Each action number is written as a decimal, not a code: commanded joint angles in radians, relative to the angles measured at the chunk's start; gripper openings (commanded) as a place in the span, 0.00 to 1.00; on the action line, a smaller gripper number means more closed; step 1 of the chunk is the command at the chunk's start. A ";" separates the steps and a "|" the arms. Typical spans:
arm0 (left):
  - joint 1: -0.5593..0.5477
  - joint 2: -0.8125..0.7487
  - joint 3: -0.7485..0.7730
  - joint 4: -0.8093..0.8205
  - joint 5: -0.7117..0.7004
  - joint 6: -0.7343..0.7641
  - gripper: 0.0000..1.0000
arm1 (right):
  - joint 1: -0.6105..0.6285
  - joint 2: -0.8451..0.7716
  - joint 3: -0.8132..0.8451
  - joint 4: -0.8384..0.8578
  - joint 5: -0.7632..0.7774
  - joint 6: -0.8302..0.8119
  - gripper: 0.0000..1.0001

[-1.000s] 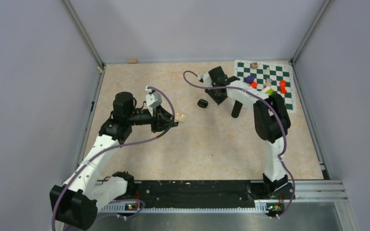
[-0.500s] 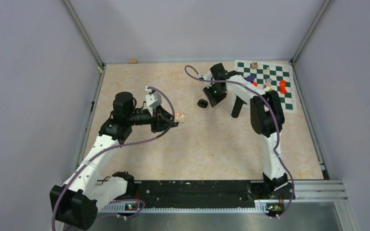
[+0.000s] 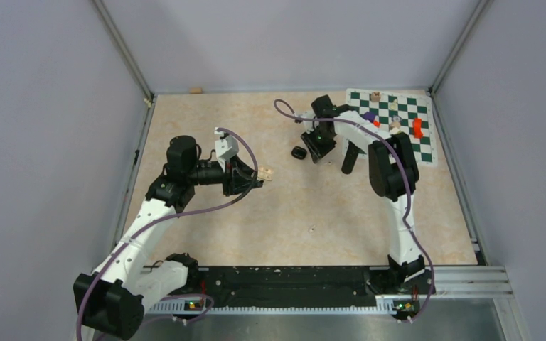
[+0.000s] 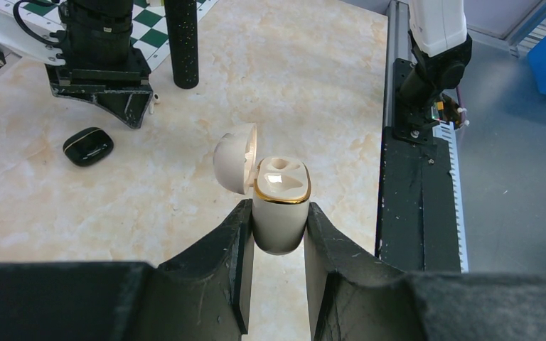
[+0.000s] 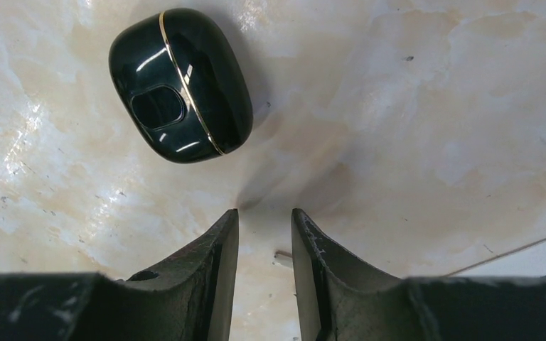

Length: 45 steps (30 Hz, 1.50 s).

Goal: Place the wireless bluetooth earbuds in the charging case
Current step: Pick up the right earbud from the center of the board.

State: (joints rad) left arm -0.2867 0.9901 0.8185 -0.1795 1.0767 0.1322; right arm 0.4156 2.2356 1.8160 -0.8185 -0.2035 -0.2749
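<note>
Take the closed black case (image 5: 179, 84) as your landmark: it lies flat on the table with its gold seam shut. Your right gripper (image 5: 264, 217) hangs low just beside it, tips pointing at the tabletop. Its jaws are drawn close with a narrow gap between them. A tiny pale bud (image 5: 281, 257) shows by that gap, not yet gripped. Well apart from the black case, toward the left arm, your left gripper (image 4: 277, 209) clamps the white charging case (image 4: 281, 181) upright by its body, with the lid hinged open. Inside its gold rim there are pale shapes, and you cannot tell from here whether earbuds already sit in those wells. Small loose earbuds lie on the table, one by the right gripper's tips and one nearer the front edge. You look to be at the pickup stage, with the white case presented for loading. Next, pick up a bud with the right jaws. Carry it across slowly and line it up over a well before letting go.
</note>
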 commanded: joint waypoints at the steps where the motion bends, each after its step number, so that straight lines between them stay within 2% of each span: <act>1: 0.007 -0.024 -0.002 0.043 0.019 0.000 0.00 | -0.007 -0.070 0.039 -0.045 0.031 -0.050 0.34; 8: 0.008 -0.019 -0.003 0.043 0.020 0.001 0.00 | -0.004 -0.163 -0.056 -0.066 0.147 -0.137 0.37; 19: 0.009 -0.022 -0.004 0.048 0.022 -0.005 0.00 | 0.007 -0.159 -0.166 0.012 0.246 -0.136 0.38; 34: 0.009 -0.026 -0.004 0.048 0.023 -0.005 0.00 | 0.034 -0.178 -0.230 0.117 0.212 -0.145 0.37; 38: 0.011 -0.027 -0.005 0.047 0.025 -0.006 0.00 | 0.037 -0.168 -0.234 0.118 0.210 -0.144 0.33; 45: 0.011 -0.029 -0.005 0.048 0.026 -0.006 0.00 | 0.039 -0.174 -0.246 0.118 0.176 -0.135 0.21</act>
State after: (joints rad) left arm -0.2817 0.9897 0.8150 -0.1791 1.0809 0.1318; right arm 0.4431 2.0895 1.5757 -0.7193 0.0074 -0.4114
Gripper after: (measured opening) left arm 0.330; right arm 0.237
